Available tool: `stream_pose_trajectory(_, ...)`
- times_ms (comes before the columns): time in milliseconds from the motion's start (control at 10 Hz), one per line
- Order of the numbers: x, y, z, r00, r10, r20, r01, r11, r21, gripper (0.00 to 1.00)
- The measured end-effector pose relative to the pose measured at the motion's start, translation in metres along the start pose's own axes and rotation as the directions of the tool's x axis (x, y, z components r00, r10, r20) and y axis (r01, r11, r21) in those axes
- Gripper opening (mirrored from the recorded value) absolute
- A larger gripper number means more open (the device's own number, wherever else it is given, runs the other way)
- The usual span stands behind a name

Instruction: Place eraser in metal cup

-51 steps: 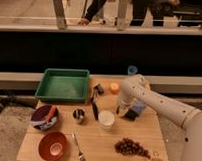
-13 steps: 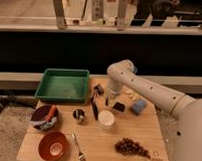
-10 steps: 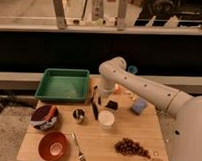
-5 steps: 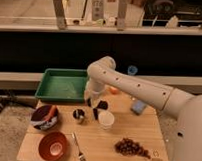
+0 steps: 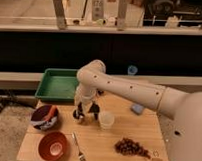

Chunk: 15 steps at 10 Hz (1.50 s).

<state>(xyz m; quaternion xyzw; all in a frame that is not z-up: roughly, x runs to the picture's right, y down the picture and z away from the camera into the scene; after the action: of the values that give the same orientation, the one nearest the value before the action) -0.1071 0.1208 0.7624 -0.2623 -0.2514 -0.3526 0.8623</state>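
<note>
The metal cup (image 5: 78, 114) stands on the wooden table (image 5: 107, 140), left of the white paper cup (image 5: 106, 120). My gripper (image 5: 83, 107) hangs from the arm that reaches in from the right. It is right above the metal cup and covers part of its rim. I cannot make out the eraser: it is hidden by the gripper or the arm. A long thin black utensil (image 5: 95, 111) stands between the two cups.
A green tray (image 5: 57, 86) sits at the back left. A dark bowl (image 5: 44, 118) and a red bowl (image 5: 53, 146) are at the front left, with a fork (image 5: 78, 147) beside them. Grapes (image 5: 132, 146) lie front right, a blue-grey piece (image 5: 137, 109) at the right.
The arm has swung left, from behind and right of the white cup to above the metal cup, and has risen.
</note>
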Motion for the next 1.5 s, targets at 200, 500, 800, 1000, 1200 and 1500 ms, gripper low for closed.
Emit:
stream_pose_trajectory(200,-0.015,-0.006,0.009,0.999,-0.04,-0.003,0.04,0.999,-0.003,0.0)
stream_pose_trajectory(500,-0.027,-0.009,0.021,0.997,-0.071,-0.021,0.071,0.997,-0.01,0.0)
stream_pose_trajectory(800,-0.03,-0.012,0.024,0.996,-0.081,-0.047,0.081,0.997,-0.003,0.0)
stream_pose_trajectory(1000,-0.031,-0.013,0.027,0.995,-0.085,-0.052,0.085,0.996,-0.004,0.04)
stream_pose_trajectory(1200,-0.032,-0.015,0.03,0.996,-0.083,-0.044,0.083,0.996,-0.018,0.23)
stream_pose_trajectory(1500,-0.03,-0.016,0.035,0.998,-0.07,-0.009,0.069,0.997,-0.04,0.55)
